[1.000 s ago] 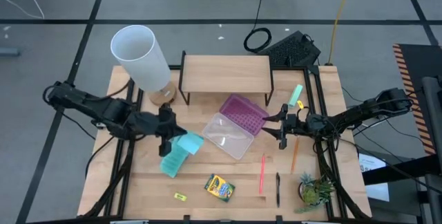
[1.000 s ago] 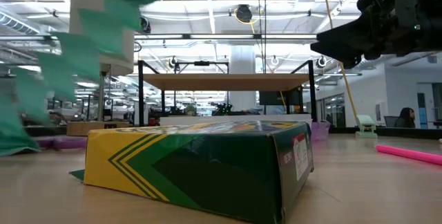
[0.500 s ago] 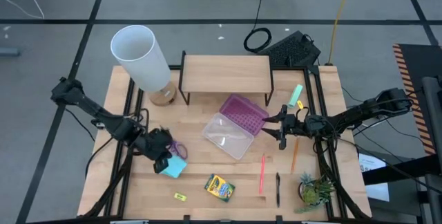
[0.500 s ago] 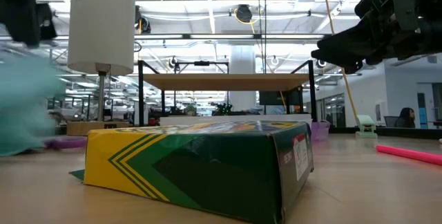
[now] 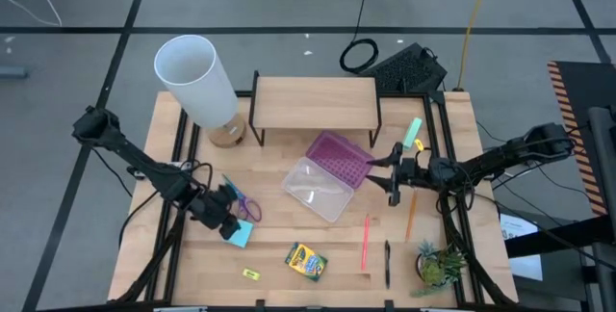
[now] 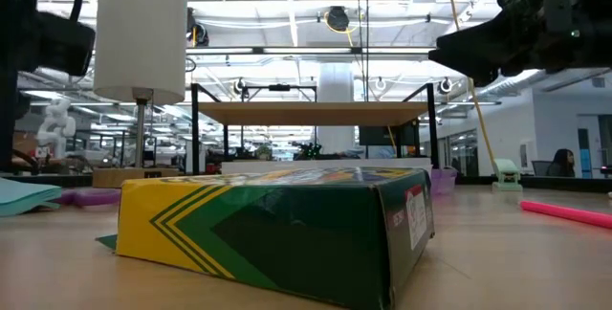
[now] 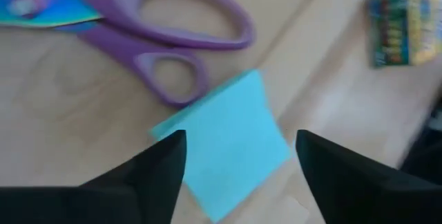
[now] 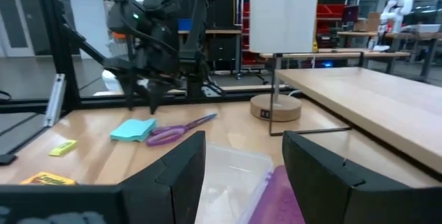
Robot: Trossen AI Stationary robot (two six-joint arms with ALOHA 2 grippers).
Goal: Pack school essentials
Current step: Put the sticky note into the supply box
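Two grippers over worktop (image 5: 289, 211). Left gripper (image 5: 229, 223) low above blue sticky-note pad (image 5: 240, 232), jaws spread, empty; pad flat on worktop, touching purple-handled scissors (image 5: 241, 203). Crayon box (image 5: 305, 260) nearer front edge; pink pen (image 5: 365, 242) to its right. Right gripper (image 5: 394, 173) beside clear case (image 5: 319, 186), jaws spread, empty.

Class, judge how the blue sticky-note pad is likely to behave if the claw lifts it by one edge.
The blue sticky-note pad looks thin and flat, so it is probably light. As stacked paper sheets, it may flex or fan open. Lying flush on the table, its edges could be hard to catch.
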